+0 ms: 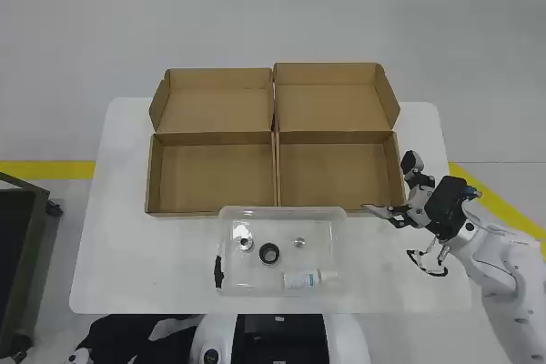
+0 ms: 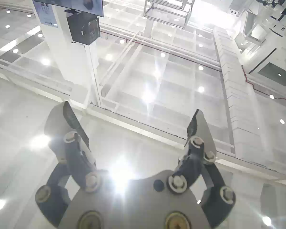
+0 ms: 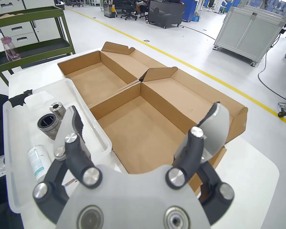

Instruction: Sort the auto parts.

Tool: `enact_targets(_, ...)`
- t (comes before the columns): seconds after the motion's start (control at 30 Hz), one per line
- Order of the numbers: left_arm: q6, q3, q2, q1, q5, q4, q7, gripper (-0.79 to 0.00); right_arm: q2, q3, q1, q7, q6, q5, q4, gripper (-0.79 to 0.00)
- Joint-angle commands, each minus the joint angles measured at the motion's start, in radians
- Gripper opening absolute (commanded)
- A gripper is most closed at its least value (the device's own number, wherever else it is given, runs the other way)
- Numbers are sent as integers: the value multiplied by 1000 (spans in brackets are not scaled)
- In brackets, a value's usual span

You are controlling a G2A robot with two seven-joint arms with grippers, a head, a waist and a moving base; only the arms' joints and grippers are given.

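Observation:
A clear plastic tray [image 1: 282, 211] at the table's front holds a silver cylinder [image 1: 243, 242], a black ring bearing [image 1: 271, 255], a small silver piece [image 1: 299, 242] and a white bottle [image 1: 308, 278]. Behind it stand two open cardboard boxes, left [image 1: 211, 173] and right [image 1: 338, 171], both bare inside. My right gripper [image 1: 402, 238] hovers open and empty just right of the tray, by the right box's front corner. From its wrist, the right gripper [image 3: 145, 110] spans the near box [image 3: 143, 125], with the bearing [image 3: 47, 122], cylinder [image 3: 57, 108] and bottle [image 3: 39, 162] beside one finger. My left gripper [image 2: 131, 115] is open, empty, pointing up at the ceiling.
The boxes' lids [image 1: 278, 98] fold back toward the table's far edge. Black tape [image 1: 217, 271] sticks to the tray's left end. A green cart [image 3: 33, 46] stands beyond the table's left side. Bare table [image 1: 127, 255] lies left of the tray and around my right gripper.

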Motion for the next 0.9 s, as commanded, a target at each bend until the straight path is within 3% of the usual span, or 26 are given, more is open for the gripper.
enact_targets(0.0,0,0,0,0,0,0,0,0,0,0,0,0,0,0,0,0)
enact_targets(0.4,0,0,0,0,0,0,0,0,-2,-36,11,39,-23,-5,-21,0)
enact_targets(0.7,0,0,0,0,0,0,0,0,-11,-210,115,163,-149,-14,-29,0)
enact_targets(0.87,0,0,0,0,0,0,0,0,-20,-320,183,299,-165,-74,-45,0)
